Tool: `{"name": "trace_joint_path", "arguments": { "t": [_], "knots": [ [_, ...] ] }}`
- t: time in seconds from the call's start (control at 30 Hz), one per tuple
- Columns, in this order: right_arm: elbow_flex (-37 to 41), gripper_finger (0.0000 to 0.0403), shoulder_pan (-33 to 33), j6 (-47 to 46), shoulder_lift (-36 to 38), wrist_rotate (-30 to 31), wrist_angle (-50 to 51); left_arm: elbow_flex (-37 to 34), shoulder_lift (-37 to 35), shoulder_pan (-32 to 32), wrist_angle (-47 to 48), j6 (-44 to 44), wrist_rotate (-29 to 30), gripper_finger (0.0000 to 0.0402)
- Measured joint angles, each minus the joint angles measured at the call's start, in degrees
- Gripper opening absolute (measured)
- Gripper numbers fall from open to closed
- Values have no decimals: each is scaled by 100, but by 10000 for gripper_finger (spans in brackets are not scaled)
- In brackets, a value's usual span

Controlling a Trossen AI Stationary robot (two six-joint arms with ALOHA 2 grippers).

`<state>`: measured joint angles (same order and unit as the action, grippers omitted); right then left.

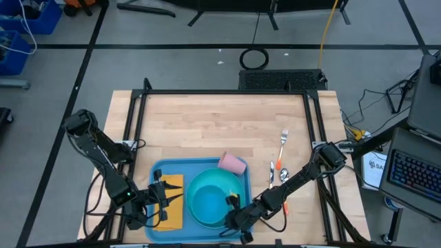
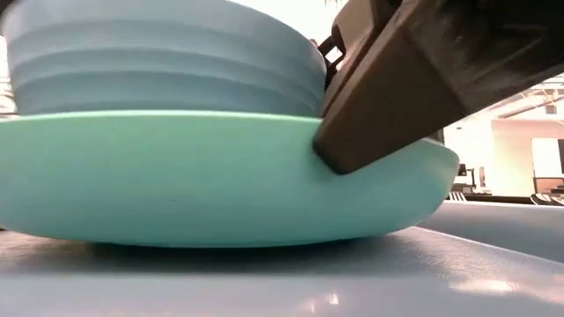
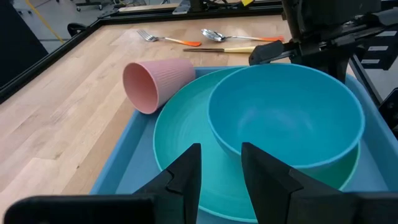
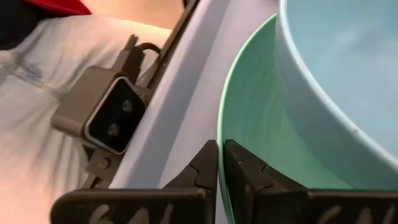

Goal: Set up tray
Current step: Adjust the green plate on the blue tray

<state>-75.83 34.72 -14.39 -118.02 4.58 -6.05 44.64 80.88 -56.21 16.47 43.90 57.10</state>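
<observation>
The tray [image 1: 160, 171] is plain blue. On it, at nine o'clock of the plate, lies an orange napkin [image 1: 172, 200]. The plate [image 3: 186, 130] is turquoise green, and the bowl [image 3: 286, 115] in it is a lighter sky blue. The cup [image 3: 155, 81] is pale pink with fine ribbing. The table [image 1: 207, 124] is light wood grain with a black frame. The fork [image 1: 282, 148] and spoon [image 1: 273, 176] are silver with orange handles.

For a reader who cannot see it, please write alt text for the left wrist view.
A blue bowl sits in a turquoise plate on a blue tray, with a pink cup lying on its side at the tray's edge. Cutlery lies on the wooden table beyond.
</observation>
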Motion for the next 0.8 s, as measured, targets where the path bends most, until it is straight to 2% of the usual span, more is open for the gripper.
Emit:
{"name": "trace_joint_path", "arguments": {
  "t": [0.43, 0.63, 0.8],
  "knots": [
    [-2, 13, 15, 56, -7, -184, -323, 0, 0, 0, 2, -24, 0, 120],
    [-2, 14, -37, 163, -457, -511, -1096, 0, 0, 0, 4, -24, 1, 120],
    [-7, 24, -55, 158, -548, -492, -1246, 0, 0, 0, 7, -19, 2, 120]
  ]
}}
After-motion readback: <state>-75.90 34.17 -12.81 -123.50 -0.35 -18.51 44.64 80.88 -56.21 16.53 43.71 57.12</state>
